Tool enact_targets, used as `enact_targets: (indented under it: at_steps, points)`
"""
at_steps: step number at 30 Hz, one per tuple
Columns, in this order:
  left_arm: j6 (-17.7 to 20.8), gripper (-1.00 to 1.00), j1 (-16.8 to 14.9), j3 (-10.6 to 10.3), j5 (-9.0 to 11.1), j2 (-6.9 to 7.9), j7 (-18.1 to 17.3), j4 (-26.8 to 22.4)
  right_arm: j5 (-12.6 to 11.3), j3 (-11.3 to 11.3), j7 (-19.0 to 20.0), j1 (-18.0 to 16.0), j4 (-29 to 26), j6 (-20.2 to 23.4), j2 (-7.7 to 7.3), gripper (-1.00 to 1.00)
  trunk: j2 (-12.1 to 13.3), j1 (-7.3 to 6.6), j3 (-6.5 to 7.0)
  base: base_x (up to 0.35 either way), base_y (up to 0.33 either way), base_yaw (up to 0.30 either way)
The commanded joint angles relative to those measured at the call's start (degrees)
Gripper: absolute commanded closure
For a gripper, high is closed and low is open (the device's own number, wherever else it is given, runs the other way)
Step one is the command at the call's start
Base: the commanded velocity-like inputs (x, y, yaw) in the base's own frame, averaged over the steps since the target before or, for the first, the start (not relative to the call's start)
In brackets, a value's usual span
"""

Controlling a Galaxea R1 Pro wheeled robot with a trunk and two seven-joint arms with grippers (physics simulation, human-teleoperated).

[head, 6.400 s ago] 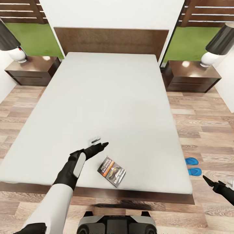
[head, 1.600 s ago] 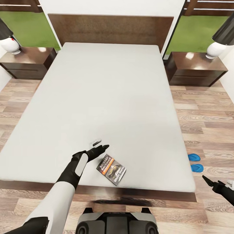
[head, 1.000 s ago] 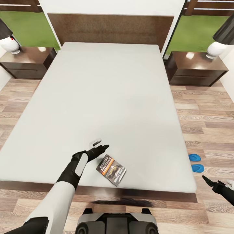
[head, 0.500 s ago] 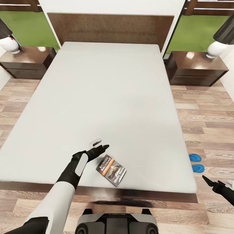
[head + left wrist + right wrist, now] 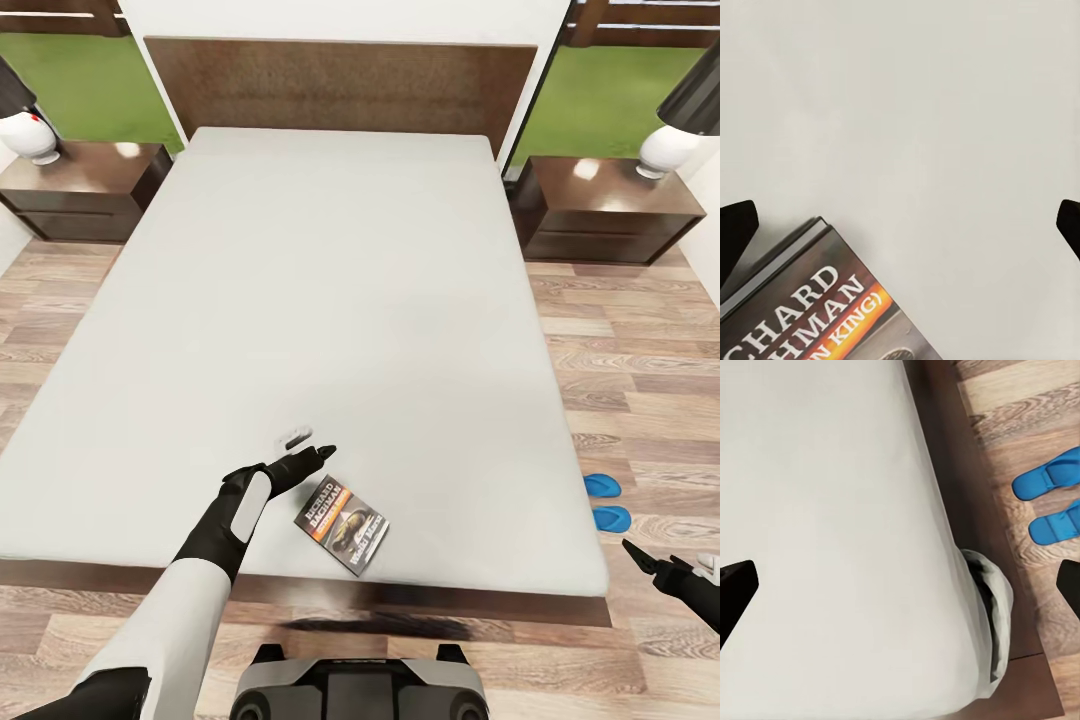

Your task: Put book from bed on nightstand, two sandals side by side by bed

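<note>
Two jobs remain, and the book [image 5: 342, 523] comes first: it lies flat near the foot edge of the bed [image 5: 330, 300], just beside the left gripper [image 5: 318, 453]. Those jaws are spread wide, tips at either margin of the left wrist view, holding nothing. I judge the next move is to shift over the cover and descend. Both sandals [image 5: 606, 502] sit on the floor by the bed's right side. The right gripper [image 5: 640, 556] hangs off the foot corner, jaws wide and empty.
</note>
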Motion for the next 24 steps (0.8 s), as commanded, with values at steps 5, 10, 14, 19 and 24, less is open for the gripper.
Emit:
enact_targets:
  at_steps: [5,10,14,19,24]
  points:
    - [0.4,-1.0,0.0,0.3,0.2,-0.08,-0.2,0.0,-0.3,0.0,0.3,0.0,0.1,0.0,-0.01,-1.0,-1.2,0.67,-0.57,0.0,0.0,0.0]
    - [0.4,-1.0,0.0,0.3,0.1,-0.08,-0.2,0.0,-0.4,0.0,0.3,0.0,0.1,0.0,-0.03,-1.0,-2.8,1.55,-1.29,0.0,0.0,0.0]
    - [0.4,-1.0,0.0,0.3,0.1,-0.08,-0.2,0.0,-0.4,0.0,0.3,0.0,0.1,0.0,-0.01,-1.0,-2.8,1.55,-1.29,0.0,0.0,0.0]
    - [0.4,-1.0,0.0,0.3,0.1,-0.08,-0.2,0.0,-0.4,0.0,0.3,0.0,0.1,0.0,-0.02,-1.0,-2.8,1.55,-1.29,0.0,0.0,0.0]
    - [0.4,-1.0,0.0,0.4,0.2,-0.08,-0.2,0.0,-0.3,0.0,0.3,0.0,0.1,0.0,-0.01,-1.0,-2.8,1.55,-1.29,0.0,0.0,0.0]
